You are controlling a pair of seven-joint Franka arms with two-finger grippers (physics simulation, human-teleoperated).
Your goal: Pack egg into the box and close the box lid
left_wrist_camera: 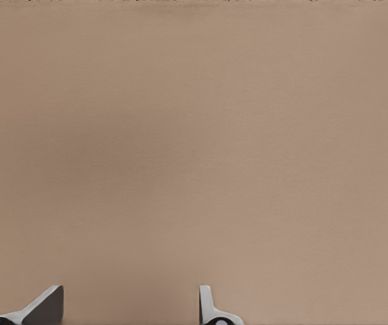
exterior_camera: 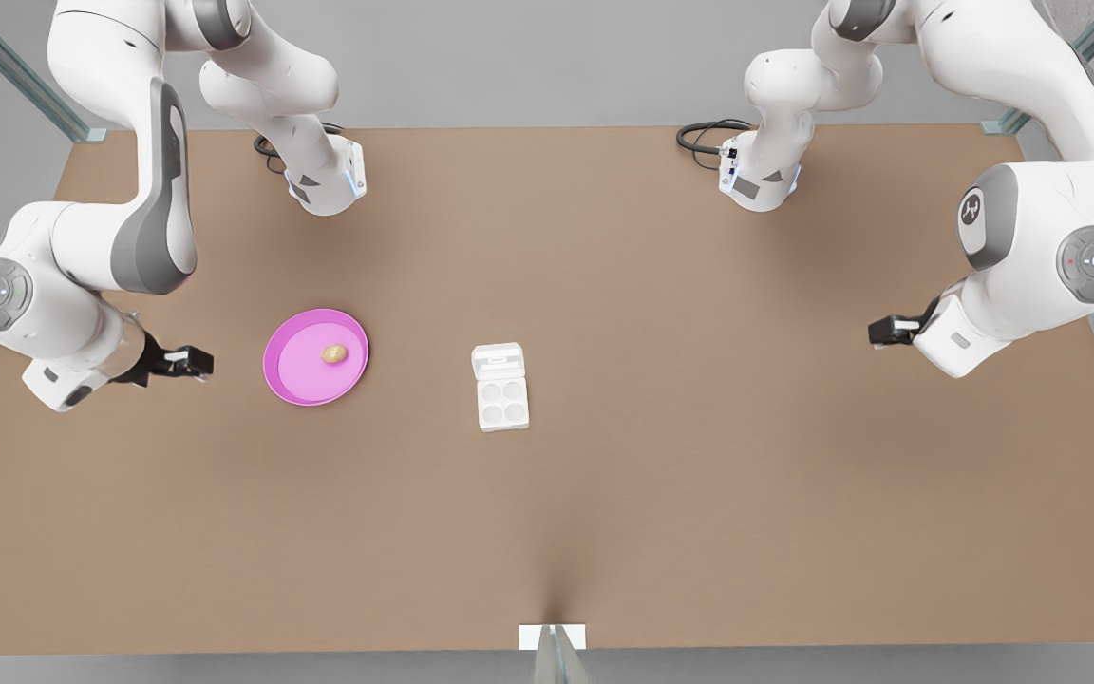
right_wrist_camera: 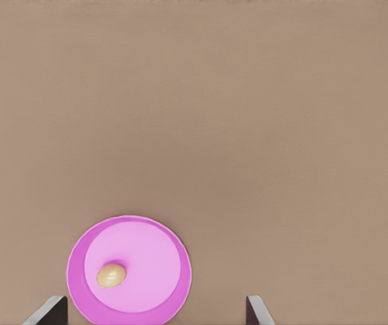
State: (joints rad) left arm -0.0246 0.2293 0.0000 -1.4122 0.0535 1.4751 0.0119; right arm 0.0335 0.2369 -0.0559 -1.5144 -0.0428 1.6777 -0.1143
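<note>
A tan egg (exterior_camera: 334,354) (right_wrist_camera: 112,275) lies on a round pink plate (exterior_camera: 286,380) (right_wrist_camera: 163,247) at the front view's left. The white box (exterior_camera: 502,403) sits mid-table with its four cups bare. The box lid (exterior_camera: 499,362) is swung open and lies flat behind the cups. My right gripper (exterior_camera: 191,362) (right_wrist_camera: 154,303) hovers open just left of the plate in the front view, holding nothing. My left gripper (exterior_camera: 889,330) (left_wrist_camera: 131,292) waits open over bare table at the front view's right, far from the box.
The brown table (exterior_camera: 699,494) spreads wide around the box. Black cables (exterior_camera: 704,138) lie by the arm bases at the back edge. A white bracket (exterior_camera: 552,636) stands at the middle of the front edge.
</note>
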